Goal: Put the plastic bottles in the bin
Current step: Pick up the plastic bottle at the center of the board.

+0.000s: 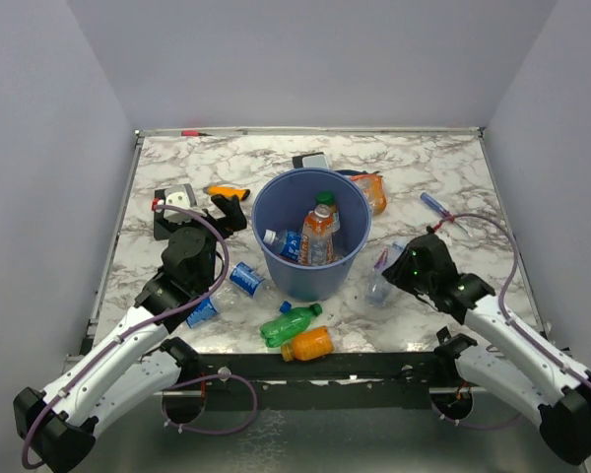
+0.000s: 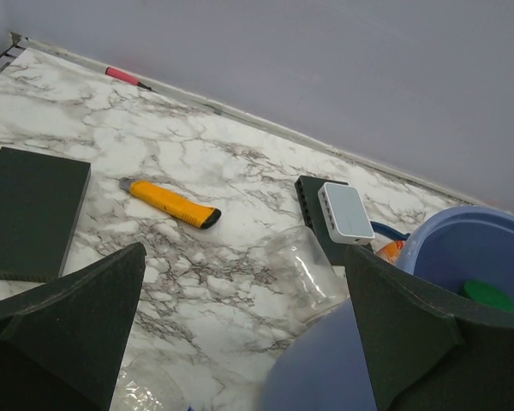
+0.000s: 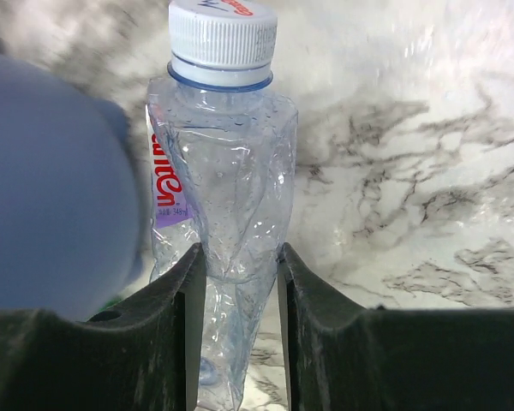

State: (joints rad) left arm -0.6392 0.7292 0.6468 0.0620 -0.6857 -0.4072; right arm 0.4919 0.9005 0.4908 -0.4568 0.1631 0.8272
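Note:
The blue bin [image 1: 310,266] stands mid-table and holds three bottles. My right gripper [image 1: 394,268] is shut on a crumpled clear bottle with a white cap [image 3: 223,171], right of the bin [image 3: 51,188]; its fingers [image 3: 176,300] pinch the body. That bottle also shows in the top view [image 1: 379,286]. My left gripper [image 1: 227,222] is open and empty left of the bin [image 2: 463,248]. A clear bottle [image 2: 304,265] lies ahead between its fingers [image 2: 394,317]. Two clear blue-labelled bottles [image 1: 244,279], a green bottle [image 1: 288,325] and an orange bottle [image 1: 308,344] lie in front of the bin. Another orange bottle [image 1: 371,192] lies behind it.
An orange utility knife [image 2: 171,203] and a flat black rectangle [image 2: 30,210] lie far left. A white device on a black box [image 2: 347,211] sits behind the bin. A blue screwdriver [image 1: 435,205] lies right, a red marker [image 1: 191,132] at the back edge.

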